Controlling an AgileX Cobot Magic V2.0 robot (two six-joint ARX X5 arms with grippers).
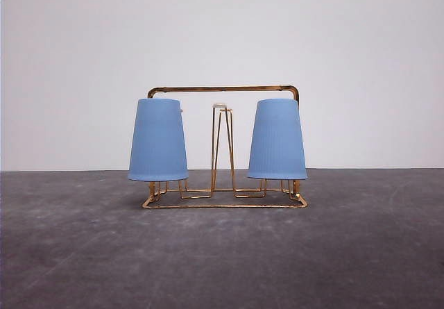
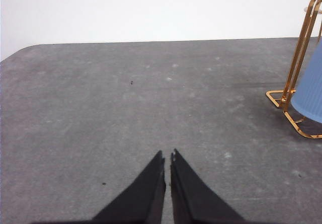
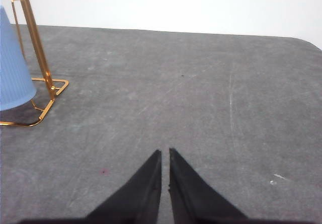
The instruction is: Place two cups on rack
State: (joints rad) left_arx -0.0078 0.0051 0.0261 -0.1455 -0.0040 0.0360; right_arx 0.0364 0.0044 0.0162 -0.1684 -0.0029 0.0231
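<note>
Standing near the tabletop's middle: gold wire rack, both ribbed blue cups inverted on it.
Left cup, right cup seated; left gripper, right gripper closed, empty; judged complete, keep arms clear.

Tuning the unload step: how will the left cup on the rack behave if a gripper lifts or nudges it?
The left cup looks thin-walled and ribbed, so probably light and slightly squeezable. It hangs upside down over a prong of the rack, so a sideways nudge would likely rock it or shift the light wire rack. The taper may let fingers slip.
</note>
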